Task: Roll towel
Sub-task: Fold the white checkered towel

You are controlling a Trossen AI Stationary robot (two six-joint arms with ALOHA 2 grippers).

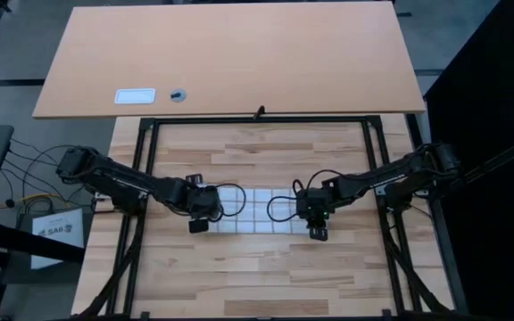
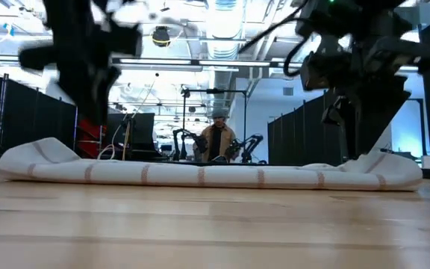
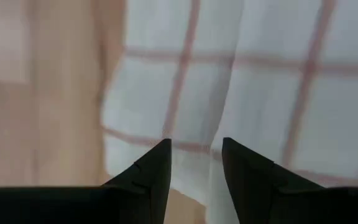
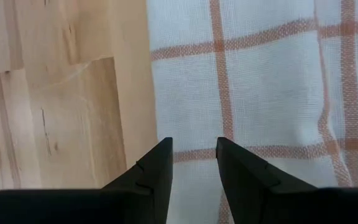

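Note:
The white towel with thin reddish-brown check lines (image 1: pixel 255 209) lies on the wooden table as a long low band, seen edge-on in the low view (image 2: pixel 215 175), with both ends humped up a little. My left gripper (image 1: pixel 200 223) hangs over its left end, fingers pointing down and slightly apart; in the left wrist view (image 3: pixel 196 165) the cloth's corner shows below them. My right gripper (image 1: pixel 317 230) hangs over the right end, fingers slightly apart above the towel's edge (image 4: pixel 194 162). Neither holds anything.
A black frame (image 1: pixel 257 119) borders the work table. Beyond it stands a second tabletop with a small white card (image 1: pixel 135 95) and a small round object (image 1: pixel 178 94). A person (image 2: pixel 219 140) stands far behind. Bare wood (image 1: pixel 257 276) lies toward the near edge.

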